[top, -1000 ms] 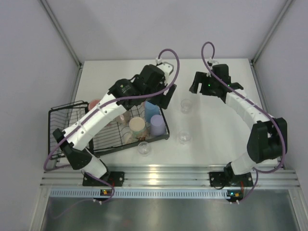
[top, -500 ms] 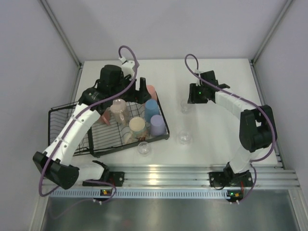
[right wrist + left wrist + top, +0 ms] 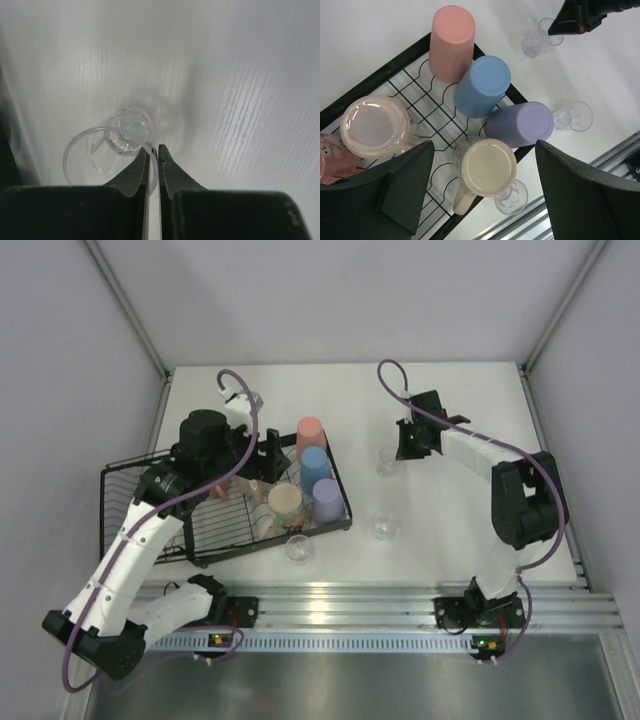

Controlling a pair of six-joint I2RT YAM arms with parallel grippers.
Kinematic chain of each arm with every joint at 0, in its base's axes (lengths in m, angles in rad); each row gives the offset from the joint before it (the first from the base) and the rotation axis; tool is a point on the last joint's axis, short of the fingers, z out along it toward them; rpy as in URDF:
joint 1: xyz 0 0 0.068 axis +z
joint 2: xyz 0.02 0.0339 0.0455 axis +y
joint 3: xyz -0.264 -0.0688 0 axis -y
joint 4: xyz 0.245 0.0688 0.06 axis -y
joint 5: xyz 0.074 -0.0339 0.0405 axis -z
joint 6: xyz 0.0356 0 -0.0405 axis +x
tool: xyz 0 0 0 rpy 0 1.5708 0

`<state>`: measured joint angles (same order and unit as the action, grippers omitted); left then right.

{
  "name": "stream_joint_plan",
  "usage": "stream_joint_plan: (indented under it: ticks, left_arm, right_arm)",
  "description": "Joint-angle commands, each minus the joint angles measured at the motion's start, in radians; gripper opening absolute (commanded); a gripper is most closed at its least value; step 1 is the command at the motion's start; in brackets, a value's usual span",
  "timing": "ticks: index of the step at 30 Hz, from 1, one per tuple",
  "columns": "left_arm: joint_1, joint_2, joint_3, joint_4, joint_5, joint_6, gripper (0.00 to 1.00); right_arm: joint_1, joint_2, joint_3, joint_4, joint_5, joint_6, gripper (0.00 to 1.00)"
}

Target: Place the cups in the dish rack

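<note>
The black wire dish rack [image 3: 130, 475] holds upside-down cups: a salmon tumbler [image 3: 452, 42], a blue one [image 3: 482, 85], a lavender one [image 3: 520, 124], a cream mug [image 3: 488, 167], a pale pink cup [image 3: 372, 125] and a pink mug [image 3: 330, 155]. My left gripper [image 3: 484, 150] hangs open above them with nothing in it. On the table right of the rack, my right gripper [image 3: 154, 150] is shut on the rim of a clear glass [image 3: 127, 135]; the top view shows this glass [image 3: 388, 458] standing on the table. Two more clear glasses [image 3: 383, 527] [image 3: 299, 548] stand loose.
The rack's taller basket end [image 3: 118, 530] lies at the left, under my left arm. Grey walls close in the white table [image 3: 450, 530] at the back and sides. A metal rail [image 3: 340, 605] runs along the near edge.
My left arm drew back to the left over the rack, uncovering the salmon tumbler. My right gripper came down to the far clear glass and closed on its rim.
</note>
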<state>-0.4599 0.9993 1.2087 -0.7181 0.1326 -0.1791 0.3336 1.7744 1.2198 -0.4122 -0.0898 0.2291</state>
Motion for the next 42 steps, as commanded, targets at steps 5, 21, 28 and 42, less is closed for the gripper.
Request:
stream_joint_plan:
  ticks: [5, 21, 28, 42]
  left_arm:
    - [0.000, -0.031, 0.055, 0.040, 0.094, -0.107, 0.86]
    - [0.001, 0.177, 0.201, 0.619, 0.465, -0.652, 0.88]
    - [0.000, 0.239, 0.124, 0.887, 0.504, -0.823, 0.94]
    - [-0.023, 0.303, 0.008, 1.150, 0.530, -0.983, 0.96]
  right_arm:
    - [-0.014, -0.072, 0.073, 0.035, -0.011, 0.024, 0.00]
    - [-0.073, -0.539, -0.285, 1.056, -0.459, 0.536, 0.00]
    - [-0.074, -0.566, -0.401, 1.532, -0.473, 0.788, 0.00]
    - [0.016, -0.544, -0.433, 1.688, -0.422, 0.849, 0.00]
